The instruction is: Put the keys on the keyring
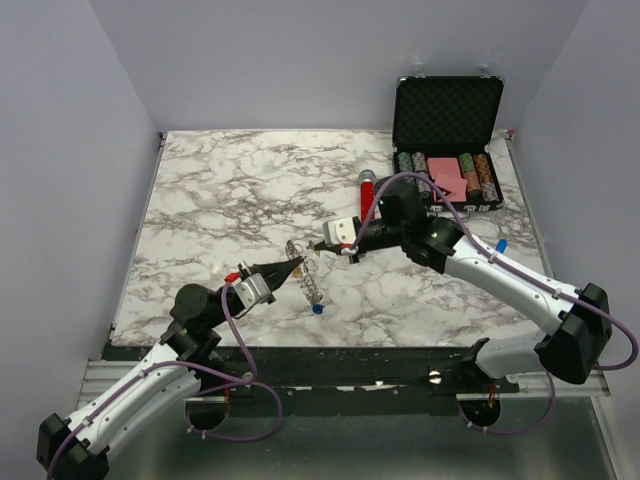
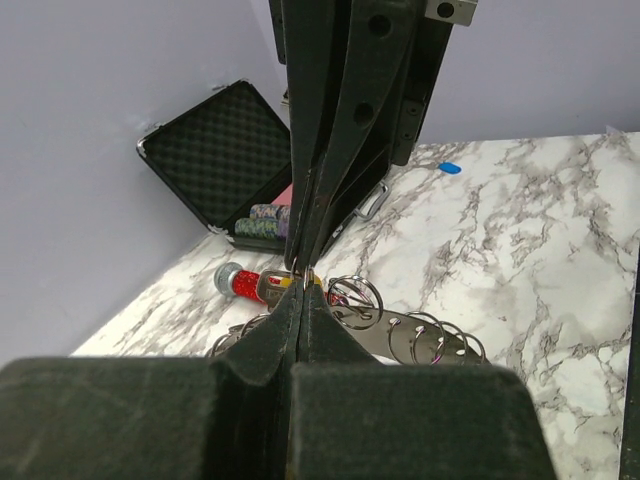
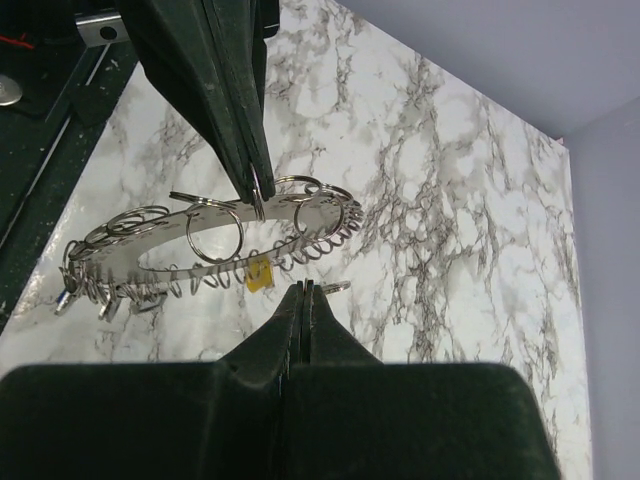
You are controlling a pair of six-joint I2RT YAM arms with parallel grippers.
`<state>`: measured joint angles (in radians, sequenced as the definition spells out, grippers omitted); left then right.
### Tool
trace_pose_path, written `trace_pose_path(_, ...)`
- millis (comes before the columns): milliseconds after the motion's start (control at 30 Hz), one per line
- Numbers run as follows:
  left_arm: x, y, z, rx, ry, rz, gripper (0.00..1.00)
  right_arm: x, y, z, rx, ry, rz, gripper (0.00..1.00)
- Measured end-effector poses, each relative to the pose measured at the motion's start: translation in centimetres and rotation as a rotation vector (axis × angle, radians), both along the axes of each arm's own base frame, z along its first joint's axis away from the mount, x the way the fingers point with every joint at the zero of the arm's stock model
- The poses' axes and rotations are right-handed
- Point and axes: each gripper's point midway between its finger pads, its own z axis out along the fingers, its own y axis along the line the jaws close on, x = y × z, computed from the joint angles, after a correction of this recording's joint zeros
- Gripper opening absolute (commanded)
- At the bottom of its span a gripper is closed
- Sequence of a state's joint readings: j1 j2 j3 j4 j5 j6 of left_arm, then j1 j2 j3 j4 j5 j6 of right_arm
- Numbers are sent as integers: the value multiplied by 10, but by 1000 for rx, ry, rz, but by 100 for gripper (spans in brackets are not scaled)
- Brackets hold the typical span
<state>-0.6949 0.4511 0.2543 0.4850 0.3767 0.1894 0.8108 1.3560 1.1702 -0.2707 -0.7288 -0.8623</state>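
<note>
A blue key [image 1: 317, 309] is hanging from the keyring, near the front. Just beyond it, the left claw [image 1: 297, 266] is clamping a loop of the keyring [image 3: 100, 262] and holding it up, with a yellow key [image 3: 260, 272] hanging at its rim. The right claw [image 3: 303, 292] is pinching a small key, just beside the keyring. Threading seems to be in hand; next, probably, working the small key onto a loop — a fine pinch.
</note>
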Motion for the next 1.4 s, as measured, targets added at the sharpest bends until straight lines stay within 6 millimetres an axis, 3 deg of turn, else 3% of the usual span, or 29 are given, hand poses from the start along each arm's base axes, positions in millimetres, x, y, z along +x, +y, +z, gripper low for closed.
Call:
trace_pose_path(133,-1,-1,-1,13,-13,-7,0,1,0,-3,14,-18,-2,0)
trace_pose_path(567,1,0,-4,53,-54,5,0,-6,-3,13,59,-37,5,0)
trace_pose_path(933,2,-1,-6,62,-59,7,0,-20,4,12,66,-31,50,1)
trace_pose_path(1400,6,1,-7,62,-51,28,0,-22,7,14,73,-40,61,0)
